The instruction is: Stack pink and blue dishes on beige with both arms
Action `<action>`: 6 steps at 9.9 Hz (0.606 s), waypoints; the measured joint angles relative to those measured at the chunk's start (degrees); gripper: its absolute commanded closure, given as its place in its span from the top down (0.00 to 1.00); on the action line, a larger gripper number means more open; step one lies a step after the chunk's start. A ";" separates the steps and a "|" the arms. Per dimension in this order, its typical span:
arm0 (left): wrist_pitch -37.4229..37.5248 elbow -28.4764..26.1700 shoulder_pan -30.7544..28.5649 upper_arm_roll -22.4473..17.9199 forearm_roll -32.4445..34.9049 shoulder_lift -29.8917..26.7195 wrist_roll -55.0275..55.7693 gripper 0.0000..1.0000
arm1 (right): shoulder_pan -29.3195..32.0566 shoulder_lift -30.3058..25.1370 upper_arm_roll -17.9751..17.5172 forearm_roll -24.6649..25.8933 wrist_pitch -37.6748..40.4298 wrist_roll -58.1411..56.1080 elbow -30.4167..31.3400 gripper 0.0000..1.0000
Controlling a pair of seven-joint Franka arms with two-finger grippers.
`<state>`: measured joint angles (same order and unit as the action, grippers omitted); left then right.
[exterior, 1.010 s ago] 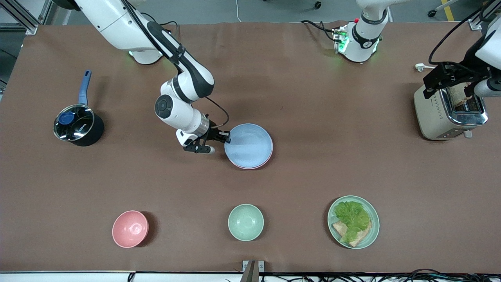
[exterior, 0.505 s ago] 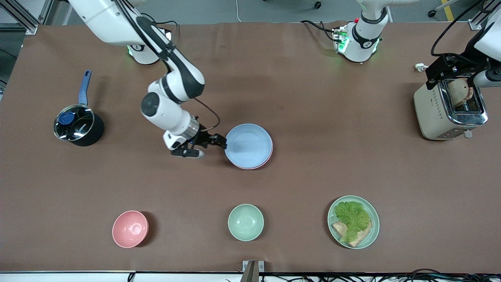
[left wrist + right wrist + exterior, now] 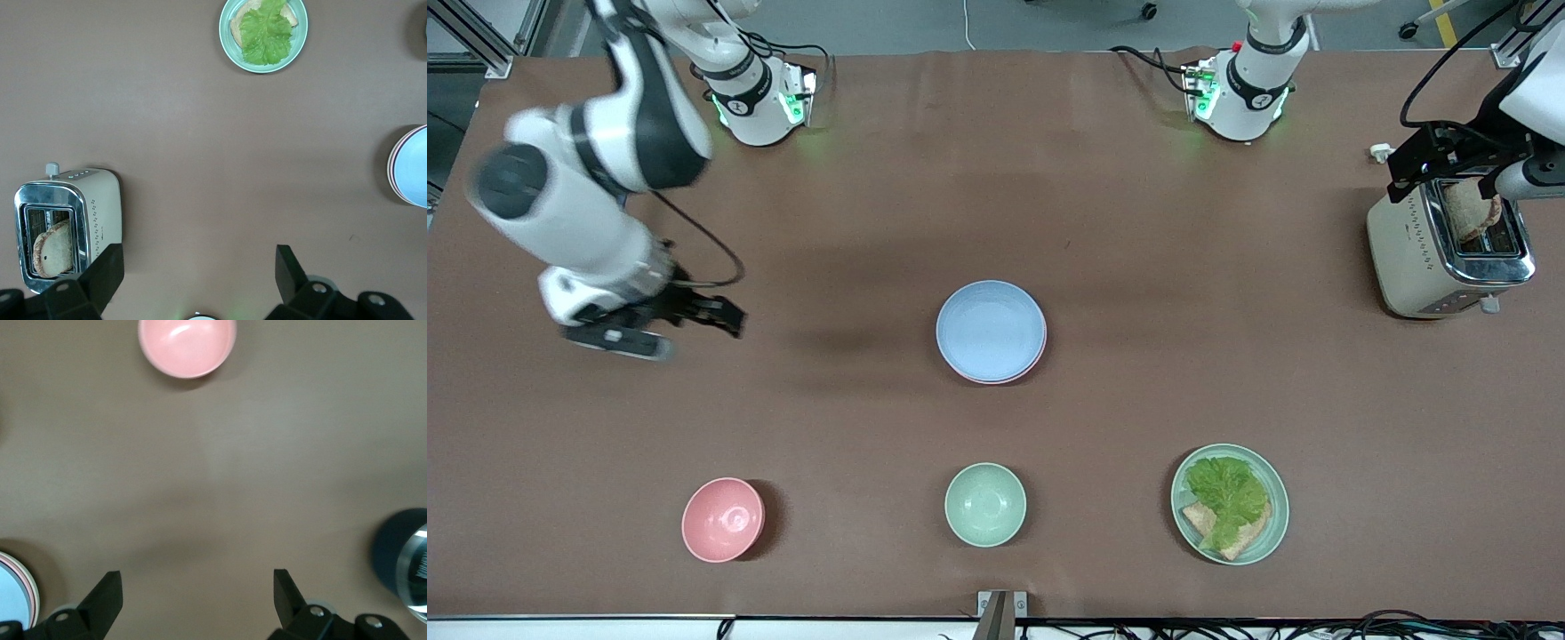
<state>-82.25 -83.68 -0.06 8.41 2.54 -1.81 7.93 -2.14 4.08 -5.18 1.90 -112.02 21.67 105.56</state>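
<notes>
The pale blue plate (image 3: 991, 329) lies in the middle of the table on top of the pink plate (image 3: 1007, 380), of which only a thin rim shows. The rim of a beige plate shows under these two. My right gripper (image 3: 694, 333) hangs open and empty over bare table toward the right arm's end, well clear of the stack. Its wrist view shows open jaws (image 3: 197, 593), with the blue plate (image 3: 12, 595) at the frame's edge. My left gripper (image 3: 1440, 182) waits open over the toaster (image 3: 1449, 258); its jaws (image 3: 198, 267) hold nothing.
A pink bowl (image 3: 723, 519), a mint-green bowl (image 3: 985, 504) and a green plate with lettuce and bread (image 3: 1230, 503) sit near the front camera's edge. The toaster holds a bread slice (image 3: 1469, 212). A dark pot (image 3: 403, 561) stands beneath the right arm, covered in the front view.
My right gripper has let go of the blue plate's rim and swung away fast toward the right arm's end of the table. The stack has stayed put. The left arm has barely moved.
</notes>
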 measured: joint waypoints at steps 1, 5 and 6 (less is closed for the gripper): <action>0.00 -0.12 -0.02 -0.09 -0.02 0.00 0.00 1.00 | 0.05 -1.06 3.67 0.17 5.83 -3.69 -4.38 1.00; 0.43 -0.53 0.01 -0.12 -0.81 0.05 0.00 1.00 | 0.84 -1.51 10.54 0.17 23.42 -14.85 -20.14 1.00; 0.49 -0.57 0.03 -0.12 -1.30 0.05 0.00 1.00 | 1.66 -1.72 10.57 0.15 25.40 -15.64 -22.55 1.00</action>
<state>-81.77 -84.24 -0.04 8.30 1.24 -1.76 7.93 -0.48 2.36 5.39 2.05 -86.62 6.03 83.01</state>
